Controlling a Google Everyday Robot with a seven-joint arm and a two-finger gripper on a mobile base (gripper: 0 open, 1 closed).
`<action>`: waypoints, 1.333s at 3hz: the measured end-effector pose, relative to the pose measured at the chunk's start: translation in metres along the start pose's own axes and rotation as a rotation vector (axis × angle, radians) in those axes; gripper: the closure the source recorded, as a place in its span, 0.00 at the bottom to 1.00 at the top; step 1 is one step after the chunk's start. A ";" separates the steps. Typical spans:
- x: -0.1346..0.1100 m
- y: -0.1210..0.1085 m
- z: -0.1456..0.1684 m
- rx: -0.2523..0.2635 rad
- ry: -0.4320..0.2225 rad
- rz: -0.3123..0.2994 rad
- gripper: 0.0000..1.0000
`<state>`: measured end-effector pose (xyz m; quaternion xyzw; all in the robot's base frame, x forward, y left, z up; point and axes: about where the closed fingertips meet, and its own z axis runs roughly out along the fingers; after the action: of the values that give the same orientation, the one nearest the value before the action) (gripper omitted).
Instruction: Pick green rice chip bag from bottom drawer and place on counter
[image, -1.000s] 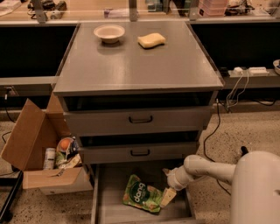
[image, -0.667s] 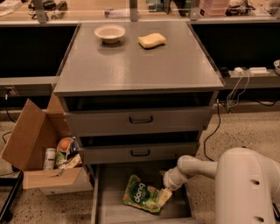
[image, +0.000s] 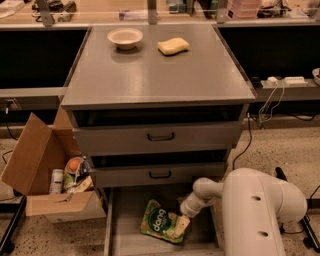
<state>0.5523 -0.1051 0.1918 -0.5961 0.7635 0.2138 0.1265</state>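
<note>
The green rice chip bag (image: 158, 221) lies flat in the open bottom drawer (image: 126, 220), white "dang" lettering up. My gripper (image: 181, 225) reaches down into the drawer from the right, its pale fingertips at the bag's right edge, touching or overlapping it. The white arm (image: 255, 210) fills the lower right and hides part of the drawer's right side. The counter (image: 155, 75) is the grey cabinet top above the two closed drawers.
A pale bowl (image: 125, 37) and a yellow sponge (image: 173, 46) sit at the back of the counter. An open cardboard box (image: 45, 175) with mixed packets stands on the floor left of the cabinet. Cables and a power strip (image: 285, 80) are at the right.
The arm has swung further left and now covers more of the lower right. The gripper stays at the bag's right edge; the bag has barely moved.
</note>
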 end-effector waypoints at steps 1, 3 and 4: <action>0.000 0.000 0.001 0.000 -0.001 0.001 0.00; -0.016 -0.014 0.049 0.016 -0.034 -0.062 0.00; -0.023 -0.017 0.066 0.007 -0.037 -0.082 0.18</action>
<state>0.5703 -0.0570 0.1414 -0.6223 0.7367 0.2167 0.1515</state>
